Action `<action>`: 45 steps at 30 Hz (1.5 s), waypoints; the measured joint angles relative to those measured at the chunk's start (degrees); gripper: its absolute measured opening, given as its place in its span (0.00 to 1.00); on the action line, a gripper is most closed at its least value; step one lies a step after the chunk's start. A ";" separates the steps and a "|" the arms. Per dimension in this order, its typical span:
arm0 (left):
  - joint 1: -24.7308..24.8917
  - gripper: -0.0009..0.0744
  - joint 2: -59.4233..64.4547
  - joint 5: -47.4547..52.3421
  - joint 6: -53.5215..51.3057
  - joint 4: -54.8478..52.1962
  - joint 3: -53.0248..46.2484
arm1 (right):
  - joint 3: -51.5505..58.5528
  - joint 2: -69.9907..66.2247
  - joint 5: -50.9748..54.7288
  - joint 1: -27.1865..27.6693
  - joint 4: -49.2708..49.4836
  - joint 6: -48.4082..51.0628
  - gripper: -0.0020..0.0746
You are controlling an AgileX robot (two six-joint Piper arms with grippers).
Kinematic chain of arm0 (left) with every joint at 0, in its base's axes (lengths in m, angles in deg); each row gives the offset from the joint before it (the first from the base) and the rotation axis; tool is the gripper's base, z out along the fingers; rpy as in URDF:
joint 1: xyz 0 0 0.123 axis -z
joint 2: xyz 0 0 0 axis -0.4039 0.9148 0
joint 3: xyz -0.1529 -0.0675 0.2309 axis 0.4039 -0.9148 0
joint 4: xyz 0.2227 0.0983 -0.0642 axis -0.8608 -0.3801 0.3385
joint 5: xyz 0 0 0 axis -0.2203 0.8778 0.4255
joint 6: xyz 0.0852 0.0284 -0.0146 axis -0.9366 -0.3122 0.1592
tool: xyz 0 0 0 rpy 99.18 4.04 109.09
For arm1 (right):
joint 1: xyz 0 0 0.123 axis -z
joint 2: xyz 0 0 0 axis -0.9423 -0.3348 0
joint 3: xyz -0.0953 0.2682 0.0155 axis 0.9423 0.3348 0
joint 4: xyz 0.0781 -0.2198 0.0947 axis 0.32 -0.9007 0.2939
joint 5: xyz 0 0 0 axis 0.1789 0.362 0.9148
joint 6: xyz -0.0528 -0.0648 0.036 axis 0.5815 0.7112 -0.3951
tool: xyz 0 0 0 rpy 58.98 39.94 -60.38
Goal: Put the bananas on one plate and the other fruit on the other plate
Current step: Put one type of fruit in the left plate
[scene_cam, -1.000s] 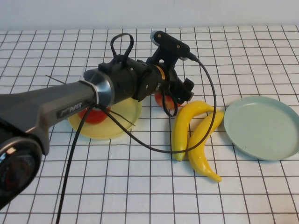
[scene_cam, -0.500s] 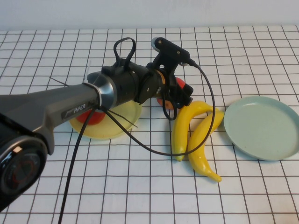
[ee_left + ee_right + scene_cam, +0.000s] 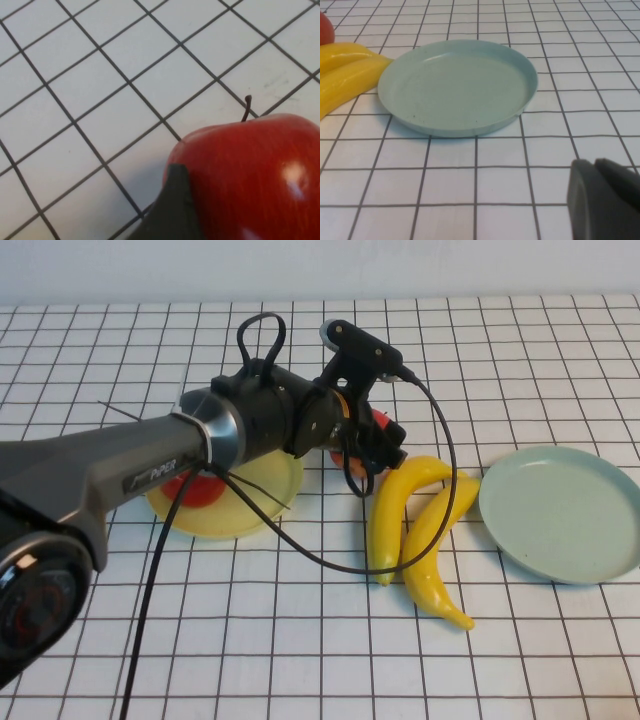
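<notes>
A white tabletop [image 3: 300, 640] ruled with a dark grid meets a pale wall [image 3: 320, 270] behind

White gridded table [image 3: 300, 640], yellow plate [image 3: 235, 512], teal plate [image 3: 565, 515], two bananas [image 3: 410, 530], two red apples [image 3: 250, 165]

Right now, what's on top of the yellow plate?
One red apple sits on the yellow plate, mostly covered by the left arm. The left gripper is at the second apple, off the plate.

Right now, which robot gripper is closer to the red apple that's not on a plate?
Left. The left gripper is right at the apple, one finger against it. The right gripper sits shut, apart from it, past the teal plate.
</notes>
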 joint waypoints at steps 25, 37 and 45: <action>-13.08 0.78 -12.11 14.98 -11.39 9.07 -6.95 | 0.00 0.00 0.00 0.00 0.00 0.00 0.01; -13.08 0.90 -9.92 13.26 -19.07 18.07 -8.12 | 0.00 0.00 0.00 0.00 0.00 0.00 0.01; -13.08 0.90 -13.33 13.17 -25.26 22.54 -8.12 | 0.00 0.00 0.00 0.00 0.00 0.00 0.01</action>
